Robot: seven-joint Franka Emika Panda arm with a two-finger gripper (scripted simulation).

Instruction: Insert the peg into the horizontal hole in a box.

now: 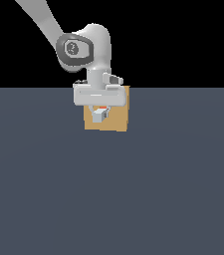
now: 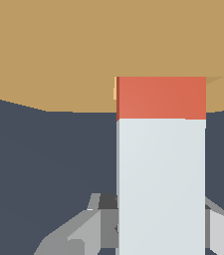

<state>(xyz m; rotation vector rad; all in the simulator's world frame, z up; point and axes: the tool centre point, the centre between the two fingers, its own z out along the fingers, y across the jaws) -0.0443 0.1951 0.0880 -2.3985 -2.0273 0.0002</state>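
The tan box (image 1: 118,118) stands on the dark floor, its face partly covered by my gripper (image 1: 100,113). The gripper is shut on the peg (image 1: 99,116): the pale grey-white end points toward the camera, with a bit of orange (image 1: 101,108) behind it. In the wrist view the peg (image 2: 161,169) runs straight from between my fingers (image 2: 83,231) to the box (image 2: 58,50). Only a short orange stretch (image 2: 161,97) shows before it ends at the box face. The hole is almost fully hidden by the peg; a thin darker sliver (image 2: 214,79) shows at its edge.
The dark grey-blue floor (image 1: 111,189) spreads flat all around the box. The arm's wrist and link (image 1: 83,47) rise above the box toward the exterior view's upper left. No other objects show.
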